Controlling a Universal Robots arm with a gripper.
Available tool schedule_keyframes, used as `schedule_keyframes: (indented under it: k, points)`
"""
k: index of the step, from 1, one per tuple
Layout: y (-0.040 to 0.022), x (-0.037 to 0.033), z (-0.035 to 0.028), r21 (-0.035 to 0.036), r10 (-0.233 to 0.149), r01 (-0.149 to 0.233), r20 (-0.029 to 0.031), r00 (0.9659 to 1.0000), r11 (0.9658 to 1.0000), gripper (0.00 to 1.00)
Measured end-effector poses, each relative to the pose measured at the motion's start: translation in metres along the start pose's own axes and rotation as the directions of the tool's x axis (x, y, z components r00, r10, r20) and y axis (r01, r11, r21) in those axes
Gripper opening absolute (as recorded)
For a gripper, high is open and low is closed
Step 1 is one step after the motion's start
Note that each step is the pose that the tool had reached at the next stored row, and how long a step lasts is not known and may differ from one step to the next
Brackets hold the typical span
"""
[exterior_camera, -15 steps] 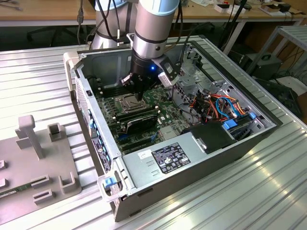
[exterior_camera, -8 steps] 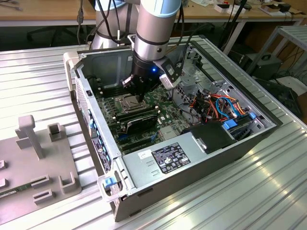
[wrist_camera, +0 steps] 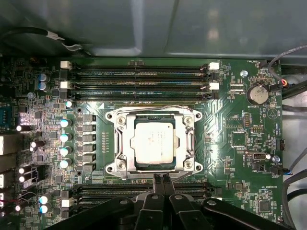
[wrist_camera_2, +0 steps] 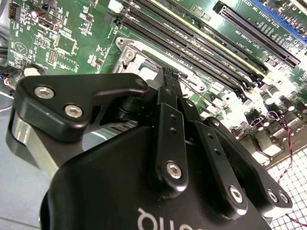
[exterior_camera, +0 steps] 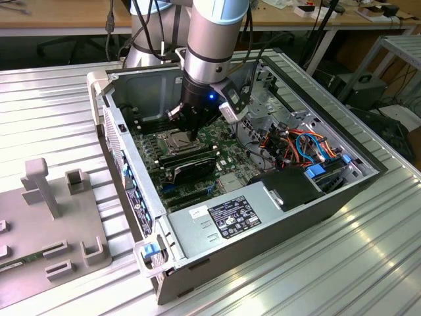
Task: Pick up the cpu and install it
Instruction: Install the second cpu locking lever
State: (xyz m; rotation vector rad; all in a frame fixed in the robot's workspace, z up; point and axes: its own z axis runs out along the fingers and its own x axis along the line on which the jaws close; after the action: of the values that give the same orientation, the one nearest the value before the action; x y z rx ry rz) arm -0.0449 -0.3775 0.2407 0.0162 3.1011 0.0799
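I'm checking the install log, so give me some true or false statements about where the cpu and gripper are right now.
1. The cpu lies in the socket on the motherboard. True.
2. The gripper holds the cpu in the air. False: its fingers are shut on nothing, at the socket's edge, and the cpu sits in the socket.
3. The arm reaches down into the open case. True.
4. The gripper is over the grey fixture outside the case. False: it is inside the case, over the motherboard.
5. Memory slots run along the socket's sides. True.
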Motion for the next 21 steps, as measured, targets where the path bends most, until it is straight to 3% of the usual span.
schedule_keyframes:
  k: [4,16,21]
  points:
    - [0.0000,0.0035,-0.0001,-0.0001,0.000,0.000,0.0018,1.0000,1.0000,0.11]
    - [-0.0012,0.0051,0.0001,-0.0020,0.000,0.000,0.0026,1.0000,1.0000,0.11]
    - [-0.0023,0.0108,-0.0003,-0.0023,0.000,0.000,0.0080,1.0000,1.0000,0.11]
